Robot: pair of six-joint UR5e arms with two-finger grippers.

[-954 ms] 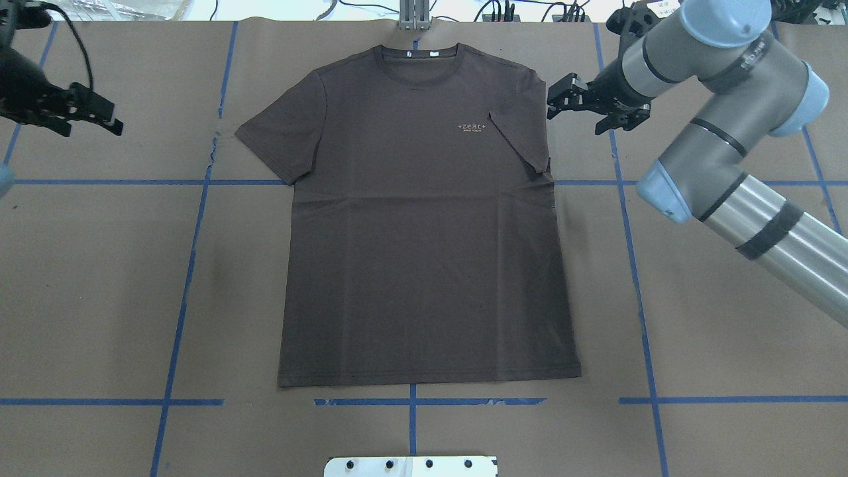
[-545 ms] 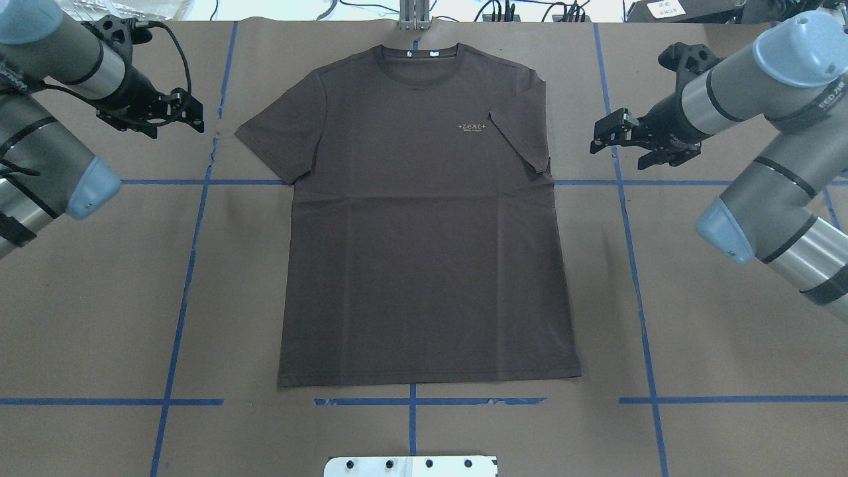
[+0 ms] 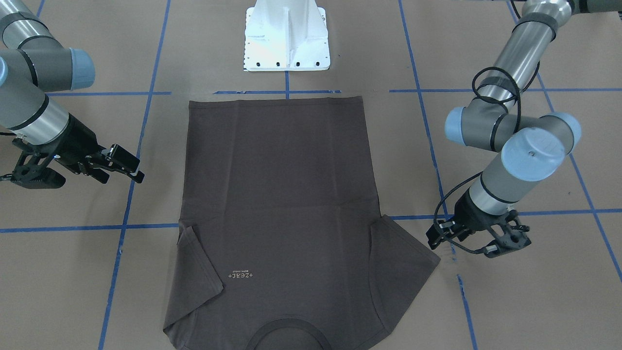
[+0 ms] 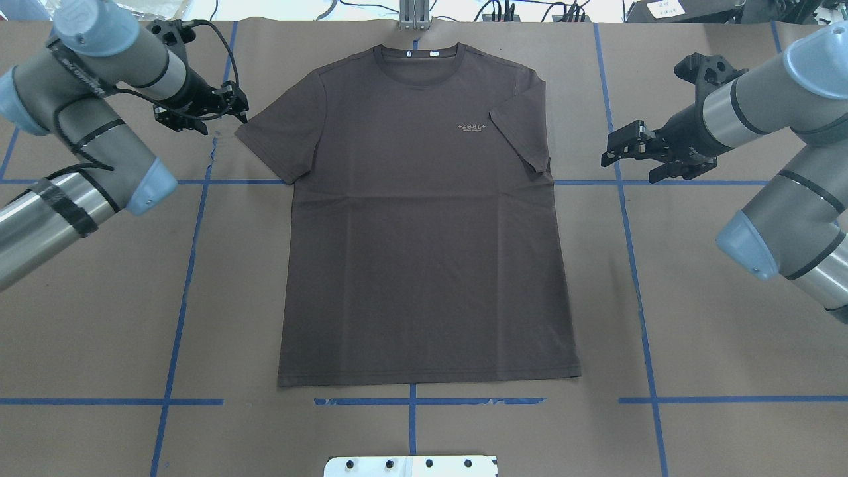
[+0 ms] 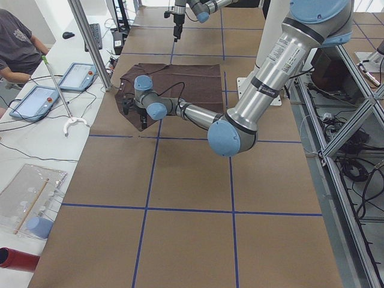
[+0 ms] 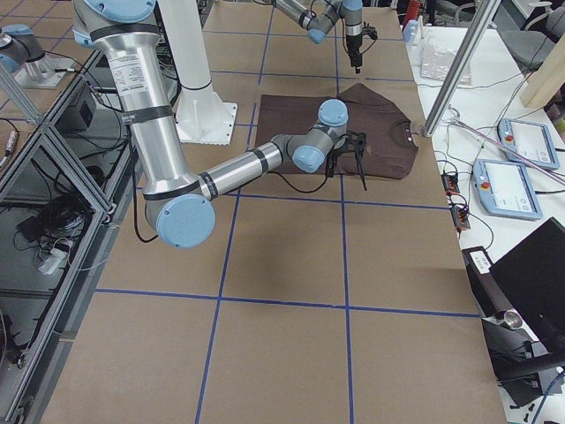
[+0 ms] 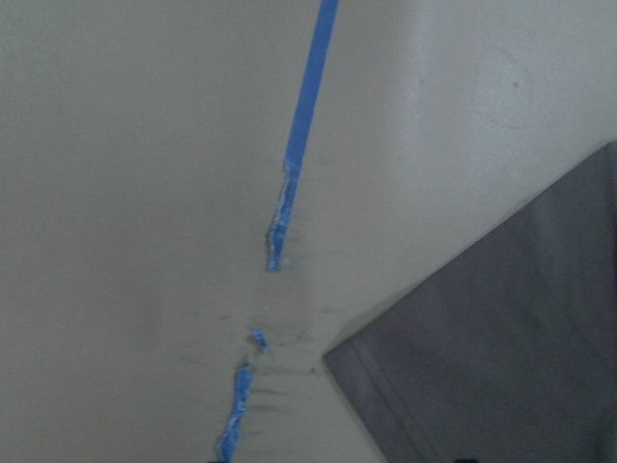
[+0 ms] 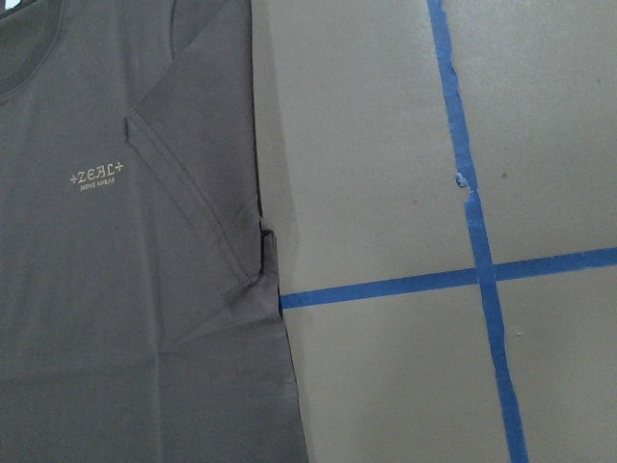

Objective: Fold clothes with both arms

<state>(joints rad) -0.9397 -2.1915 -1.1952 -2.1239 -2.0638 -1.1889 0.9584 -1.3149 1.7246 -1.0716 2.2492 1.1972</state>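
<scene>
The left gripper (image 4: 222,116) hangs with its jaws spread just beside the outer tip of the T-shirt's (image 4: 424,252) spread sleeve (image 4: 278,142), holding nothing. It does not touch the cloth. Its wrist camera looks down on that sleeve corner and on a torn stretch of blue tape (image 7: 281,207) next to it.

The right gripper (image 4: 628,159) hovers with its jaws spread and empty, apart from the shirt's other side and level with the second sleeve (image 4: 523,142). That sleeve lies folded in over the chest, its edge close to the pale print (image 4: 472,126). The right wrist camera shows the folded sleeve, the print and a crossing of tape lines on bare paper.

The T-shirt lies flat and front up in the middle of the worktop (image 4: 695,344). Its collar (image 4: 415,66) is at the far edge from the robot and its hem lies straight along the side near the white base (image 3: 286,43). Faint creases cross the cloth below the sleeves.

The left arm (image 4: 99,126) reaches in from the robot's left, bent at the elbow, with a black cable looped along it. The right arm (image 4: 782,172) reaches in from the opposite side. Brown paper covers the worktop, marked into squares by the tape.
</scene>
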